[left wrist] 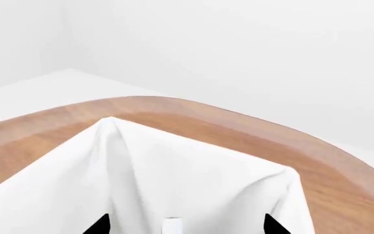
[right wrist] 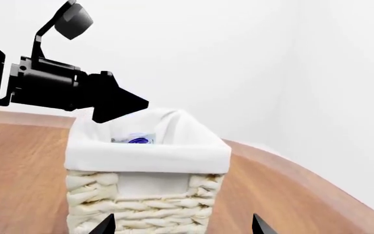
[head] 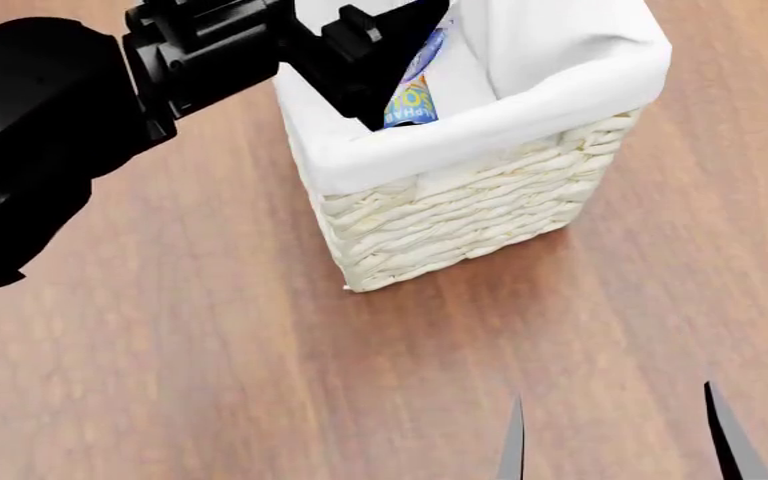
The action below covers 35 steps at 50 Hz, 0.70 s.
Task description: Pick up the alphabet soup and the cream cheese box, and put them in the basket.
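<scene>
The basket, cream wicker with a white liner, stands on the wooden table. Inside it lies a can with a blue label and yellow lettering, the alphabet soup, half hidden by my left gripper. That gripper hangs over the basket's mouth, open, its fingertips wide apart over the liner. Between them shows a narrow white edge. Over the basket rim peeks a white piece with blue print, seemingly the cream cheese box. My right gripper is open and empty in front of the basket.
The wooden table has a rounded edge just beyond the basket, and a white wall rises behind it. The black left arm reaches in over the table toward the basket.
</scene>
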Tool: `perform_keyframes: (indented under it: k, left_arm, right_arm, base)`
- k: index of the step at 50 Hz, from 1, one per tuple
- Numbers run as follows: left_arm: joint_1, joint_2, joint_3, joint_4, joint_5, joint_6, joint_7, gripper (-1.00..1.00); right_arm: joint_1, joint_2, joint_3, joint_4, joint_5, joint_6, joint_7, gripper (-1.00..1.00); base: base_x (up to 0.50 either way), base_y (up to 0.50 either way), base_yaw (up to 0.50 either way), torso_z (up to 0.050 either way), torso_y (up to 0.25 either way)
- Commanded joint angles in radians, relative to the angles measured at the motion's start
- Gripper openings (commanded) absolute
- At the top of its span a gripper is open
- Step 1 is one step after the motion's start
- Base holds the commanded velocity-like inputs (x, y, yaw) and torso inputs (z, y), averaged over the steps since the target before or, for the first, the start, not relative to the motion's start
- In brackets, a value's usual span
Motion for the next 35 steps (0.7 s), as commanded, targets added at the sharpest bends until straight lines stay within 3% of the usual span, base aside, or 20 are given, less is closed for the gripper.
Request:
perform_keyframes:
  k: [1, 18, 21, 26, 30, 35]
  left_arm:
    - [-0.009, 0.009, -0.011, -0.020, -0.011, 0.001, -0.001, 1.00]
    - [0.010, -0.008, -0.017, 0.023, -0.014, 0.011, -0.040, 1.00]
    - [0.067, -0.052, -0.041, 0.167, 0.007, 0.061, -0.182, 1.00]
    - [0.309, -0.202, -0.063, 0.668, 0.094, 0.133, -0.597, 1.00]
    - [0.493, -0.276, -0.065, 0.885, 0.118, 0.184, -0.745, 1.00]
    - [0.615, -0.357, -0.074, 1.066, 0.193, 0.220, -0.881, 1.00]
  right_arm:
    - [-0.014, -0.004, 0.009, 0.004, -0.002, 0.000, -0.002, 1.00]
    - [-0.032, -0.002, 0.023, 0.003, -0.007, -0.005, -0.005, 1.00]
    - [-0.037, -0.006, 0.025, 0.006, -0.008, -0.007, -0.004, 1.00]
    - [-0.042, -0.020, 0.031, 0.021, -0.002, -0.019, -0.011, 1.00]
    - [-0.049, -0.031, 0.034, 0.040, -0.002, -0.037, -0.018, 1.00]
    - [-0.054, -0.044, 0.036, 0.043, -0.005, -0.039, -0.027, 1.00]
  base:
    - [0.00, 0.00, 0.00, 0.000, 0.000]
    - [0.00, 0.00, 0.00, 0.000, 0.000]
    - [0.00, 0.00, 0.00, 0.000, 0.000]
    - [0.00, 0.00, 0.00, 0.000, 0.000]
    - [0.00, 0.00, 0.00, 0.000, 0.000]
    - [0.00, 0.00, 0.00, 0.000, 0.000]
